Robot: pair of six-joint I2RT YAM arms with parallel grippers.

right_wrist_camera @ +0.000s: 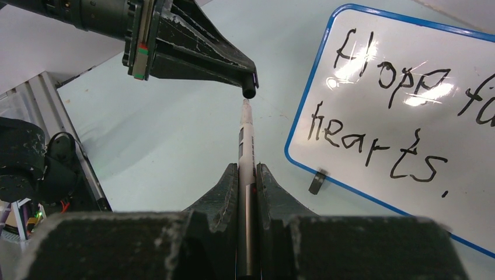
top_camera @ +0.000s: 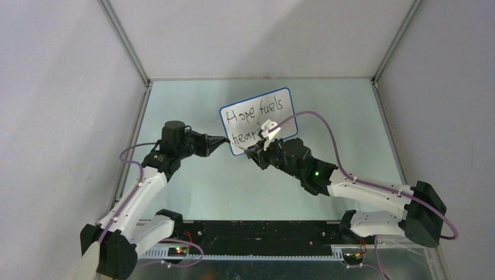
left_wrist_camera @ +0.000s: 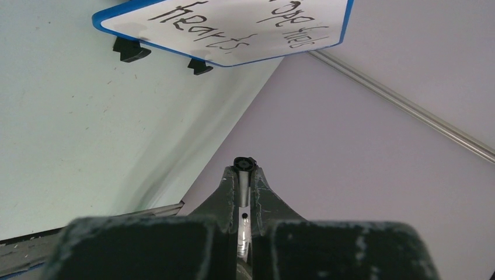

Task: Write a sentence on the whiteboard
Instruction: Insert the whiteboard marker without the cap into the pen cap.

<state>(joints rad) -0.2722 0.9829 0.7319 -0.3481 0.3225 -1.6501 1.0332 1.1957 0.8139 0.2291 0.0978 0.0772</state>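
Observation:
The whiteboard [top_camera: 248,127] lies flat at the middle back of the table, blue-framed, on black clip feet [left_wrist_camera: 131,48]. The sentence [top_camera: 260,114] reads "Hope fuels hearts." in two lines, clearest in the right wrist view [right_wrist_camera: 379,146]. My right gripper [right_wrist_camera: 246,169] is shut on the slim marker pen [right_wrist_camera: 246,140], tip pointing away. My left gripper [left_wrist_camera: 244,169] is shut on the black pen cap [right_wrist_camera: 250,90], which hovers just beyond the pen's tip with a small gap. In the top view the left gripper [top_camera: 225,142] and right gripper [top_camera: 250,153] face each other in front of the board's lower left corner.
The pale green table [top_camera: 192,181] is boxed by grey walls with metal corner rails [top_camera: 125,41]. A purple cable [top_camera: 327,125] arcs from the right arm past the board's right edge. A black base rail [top_camera: 257,233] runs along the near edge.

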